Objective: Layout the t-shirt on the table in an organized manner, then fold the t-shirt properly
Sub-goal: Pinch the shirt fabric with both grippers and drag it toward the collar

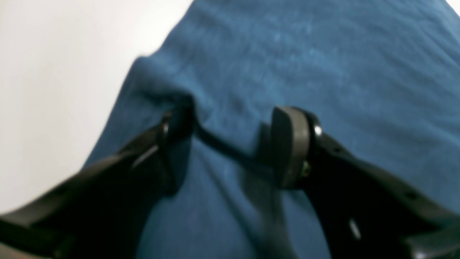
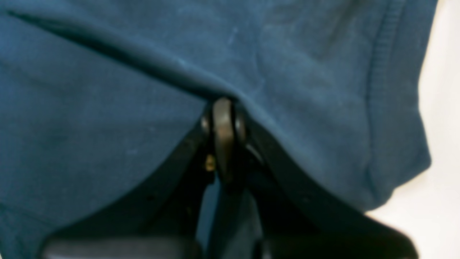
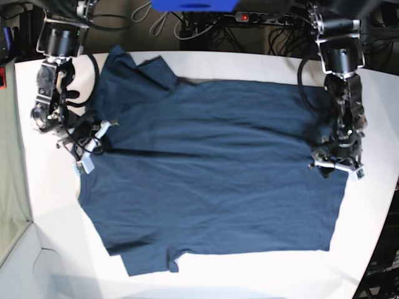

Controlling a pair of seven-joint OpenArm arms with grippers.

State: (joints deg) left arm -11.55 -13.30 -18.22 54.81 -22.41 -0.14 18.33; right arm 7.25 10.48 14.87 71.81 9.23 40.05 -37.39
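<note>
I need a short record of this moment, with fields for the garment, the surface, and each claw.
garment: dark blue t-shirt, spread mostly flat, some wrinkles, one sleeve folded at a far corner
surface: white table, shirt lies on it
left claw: jaws apart, pressed into cloth near the shirt's edge
right claw: shut, pinching a ridge of cloth near a hem

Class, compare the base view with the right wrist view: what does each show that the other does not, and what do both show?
Only the base view shows the whole dark navy-blue cloth t-shirt spread out, both arms, and the left gripper. Only the right wrist view shows close up the right gripper shut, its fingers pinching a fold of cloth. Both show the shirt on the flat white table.
</note>
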